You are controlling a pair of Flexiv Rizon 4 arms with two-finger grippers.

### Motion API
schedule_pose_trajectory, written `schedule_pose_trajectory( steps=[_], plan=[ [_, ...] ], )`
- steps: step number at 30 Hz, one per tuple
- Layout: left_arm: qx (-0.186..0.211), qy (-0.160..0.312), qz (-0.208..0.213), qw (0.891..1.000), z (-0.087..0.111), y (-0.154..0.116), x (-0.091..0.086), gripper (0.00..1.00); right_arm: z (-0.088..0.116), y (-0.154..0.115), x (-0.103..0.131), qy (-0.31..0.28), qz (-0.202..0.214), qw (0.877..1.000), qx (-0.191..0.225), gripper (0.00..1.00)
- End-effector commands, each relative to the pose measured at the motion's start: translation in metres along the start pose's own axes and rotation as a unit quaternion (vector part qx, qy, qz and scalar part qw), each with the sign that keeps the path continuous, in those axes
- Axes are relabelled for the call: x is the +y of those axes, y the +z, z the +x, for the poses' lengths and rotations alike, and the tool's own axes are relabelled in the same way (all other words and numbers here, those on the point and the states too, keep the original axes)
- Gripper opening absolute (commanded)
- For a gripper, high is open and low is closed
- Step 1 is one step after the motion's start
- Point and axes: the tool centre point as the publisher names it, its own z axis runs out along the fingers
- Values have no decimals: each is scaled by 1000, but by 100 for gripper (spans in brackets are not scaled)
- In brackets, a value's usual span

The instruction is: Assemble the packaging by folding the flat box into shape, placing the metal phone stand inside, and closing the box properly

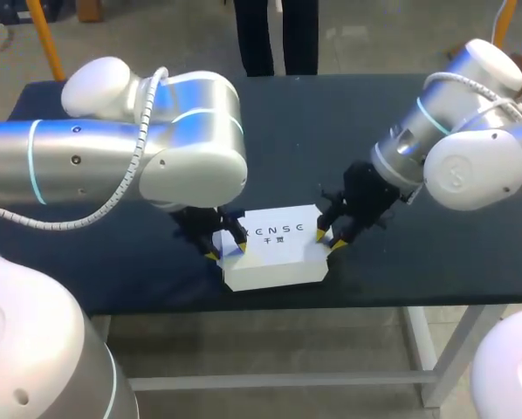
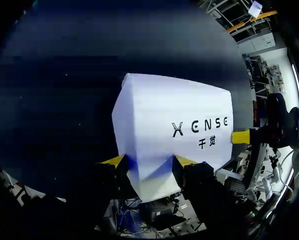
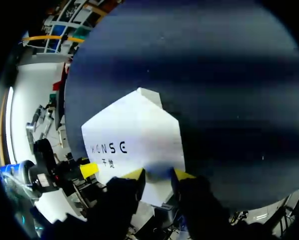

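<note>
Dark desk (image 1: 331, 122) carries the white printed cardboard box (image 1: 274, 253) at its front edge, middle. Your left gripper (image 1: 227, 252) pinches the box's left corner, your right gripper (image 1: 328, 239) its right corner; left jaw fairly wide, right jaw fairly narrow.

A robotics lab, by the look of it: two silver-and-white jointed arms with cabling run along them, the left claw (image 1: 227, 251) and right claw (image 1: 327, 240) yellow-tipped, lean over a plain dark counter (image 1: 331, 122) on a bare white metal frame.
</note>
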Motion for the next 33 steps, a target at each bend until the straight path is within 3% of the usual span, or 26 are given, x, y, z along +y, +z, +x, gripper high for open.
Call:
schedule_pose_trajectory(
  steps=[1, 14, 33],
  plan=[
    [7, 1, 4, 1000, -4, 13, 1, 61, -1, 4, 3, -1, 4, 1000, 7, 39],
    [18, 5, 5, 1000, -2, 14, -3, 57, 0, 6, 5, 1, 0, 1000, 30, 39],
    [64, 10, 26, 998, -3, 17, -2, 58, 11, 8, 3, -11, -11, 994, 105, 41]
  ],
)
